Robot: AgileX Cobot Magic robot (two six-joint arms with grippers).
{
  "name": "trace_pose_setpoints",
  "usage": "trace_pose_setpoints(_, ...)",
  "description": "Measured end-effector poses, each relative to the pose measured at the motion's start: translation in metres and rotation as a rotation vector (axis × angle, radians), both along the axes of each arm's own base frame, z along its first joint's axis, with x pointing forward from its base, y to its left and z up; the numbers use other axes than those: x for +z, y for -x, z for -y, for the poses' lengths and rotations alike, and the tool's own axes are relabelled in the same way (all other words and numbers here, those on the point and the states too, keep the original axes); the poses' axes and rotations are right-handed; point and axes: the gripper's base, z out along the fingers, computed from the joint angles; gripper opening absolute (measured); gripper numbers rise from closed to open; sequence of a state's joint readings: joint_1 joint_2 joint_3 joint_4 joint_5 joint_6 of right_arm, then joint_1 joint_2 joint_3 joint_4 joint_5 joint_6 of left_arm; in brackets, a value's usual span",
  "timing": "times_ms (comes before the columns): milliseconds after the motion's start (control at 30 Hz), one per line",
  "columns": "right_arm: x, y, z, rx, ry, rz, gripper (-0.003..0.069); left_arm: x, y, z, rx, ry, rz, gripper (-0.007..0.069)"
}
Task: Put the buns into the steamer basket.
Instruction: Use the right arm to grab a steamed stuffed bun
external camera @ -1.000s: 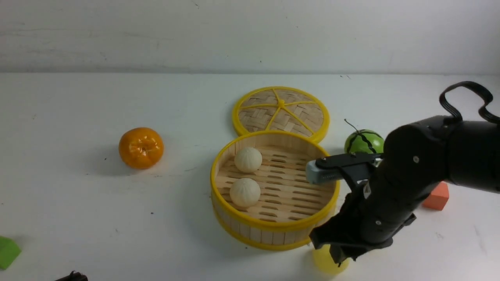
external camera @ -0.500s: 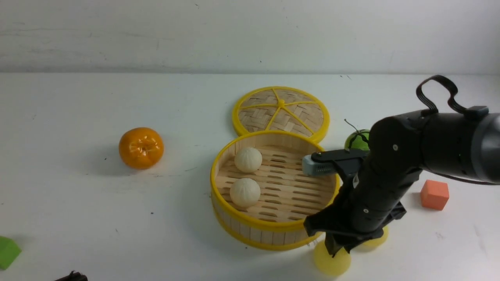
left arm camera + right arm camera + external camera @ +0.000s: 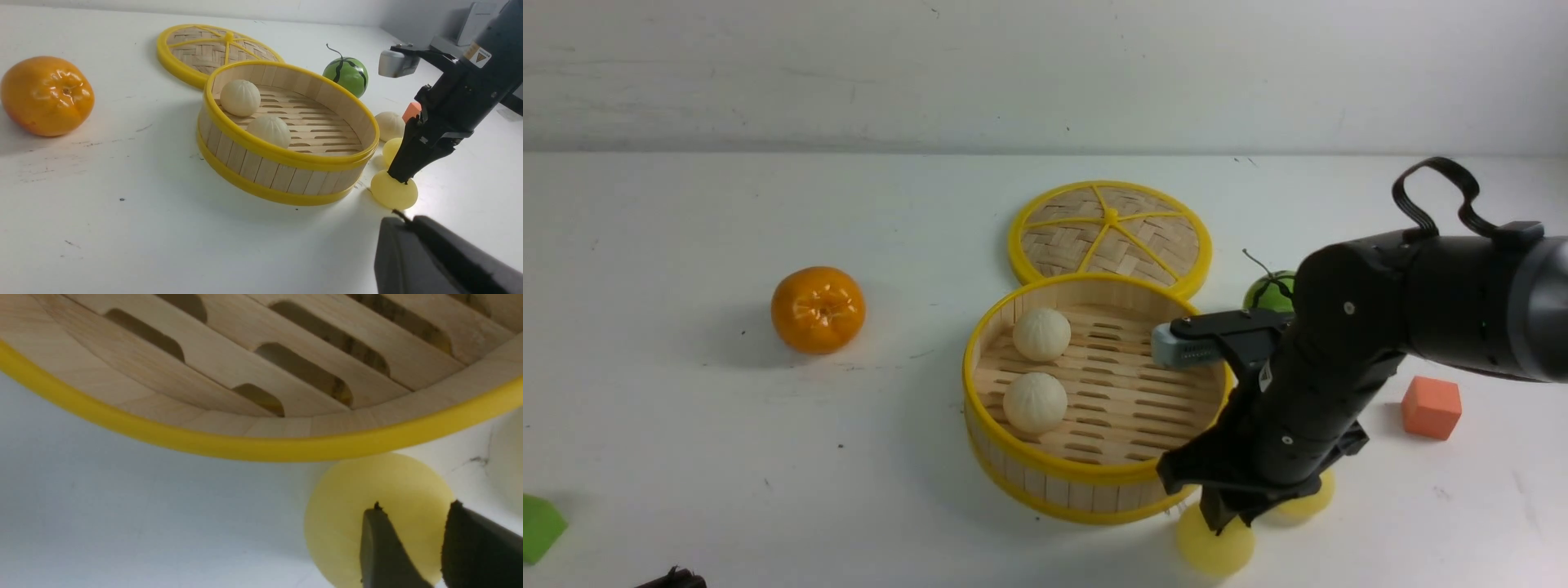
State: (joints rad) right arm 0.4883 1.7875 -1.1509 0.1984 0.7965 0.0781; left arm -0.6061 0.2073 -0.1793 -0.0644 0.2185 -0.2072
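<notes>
The right jaws [image 3: 416, 506] are standing parted just over a smooth pale yellow bun [image 3: 380, 514], and the bun is showing between their tips; whether they are pressing on it, I cannot tell. The left jaws [image 3: 406, 222] are hovering well apart from the right ones, mostly out of the front view, with their tips close together; whether they are fully clenched, I cannot tell.

The steamer basket [image 3: 1058, 467] is sitting on the worktop [image 3: 866, 490], just to the left of the right jaws and reaching farther forward. Inside it, two off-white pleated buns [image 3: 1035, 403] are resting on the slatted floor, toward the side away from the right jaws. A second pale yellow bun [image 3: 1307, 496] is lying just beyond the right jaws and to their right, with a third pleated bun [image 3: 390, 125] sitting farther ahead, near it.

Beyond the basket from the right jaws, the woven lid [image 3: 1111, 233] is lying flat. The watermelon ball [image 3: 346, 75] is sitting well ahead of the right jaws, and an orange-red block [image 3: 1432, 408] is resting ahead and to their right. The glossy orange fruit [image 3: 818, 310] is sitting well forward of the left jaws, while a green block [image 3: 541, 529] is lying to their left.
</notes>
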Motion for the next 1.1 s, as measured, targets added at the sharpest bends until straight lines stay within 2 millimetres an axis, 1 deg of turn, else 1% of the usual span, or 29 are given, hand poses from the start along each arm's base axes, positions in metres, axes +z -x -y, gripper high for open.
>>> trace_pose_setpoints(167,0.0,0.0,0.0,0.021,0.002,0.005,0.0118,0.0,0.0,0.0,0.0,0.0,0.0,0.0021)
trace_pose_setpoints(200,0.0,0.0,0.0,0.032,0.004,0.007,0.0065,0.0,0.0,0.0,0.0,0.0,0.0,0.0022)
trace_pose_setpoints(267,0.0,0.0,0.0,0.043,0.006,0.009,0.0001,0.0,0.0,0.0,0.0,0.0,0.0,0.0024)
trace_pose_setpoints(367,0.0,0.0,0.0,0.049,0.007,0.008,-0.0019,0.0,0.0,0.0,0.0,0.0,0.0,0.0028)
trace_pose_setpoints(533,0.003,0.001,0.0,0.035,0.001,0.012,-0.0017,0.0,0.0,0.0,0.0,0.0,0.0,0.0029)
trace_pose_setpoints(700,0.013,0.003,0.001,0.006,-0.017,0.031,0.0028,0.0,0.0,0.0,0.0,0.0,0.0,0.0034)
trace_pose_setpoints(733,0.015,0.003,0.002,0.005,-0.021,0.038,0.0064,0.0,0.0,0.0,0.0,0.0,0.0,0.0038)
trace_pose_setpoints(867,0.015,0.003,0.002,0.0,-0.02,0.033,0.0162,0.0,0.0,0.0,0.0,0.0,0.0,0.0039)
trace_pose_setpoints(900,0.013,0.003,0.001,-0.001,-0.019,0.03,0.0224,0.0,0.0,0.0,0.0,0.0,0.0,0.0041)
trace_pose_setpoints(933,0.013,0.003,0.001,-0.001,-0.019,0.03,0.0231,0.0,0.0,0.0,0.0,0.0,0.0,0.0041)
trace_pose_setpoints(1000,0.009,0.001,0.001,-0.003,-0.016,0.027,0.0306,0.0,0.0,0.0,0.0,0.0,0.0,0.0046)
trace_pose_setpoints(1100,0.004,-0.001,0.0,-0.004,-0.013,0.026,0.0342,0.0,0.0,0.0,0.0,0.0,0.0,0.0048)
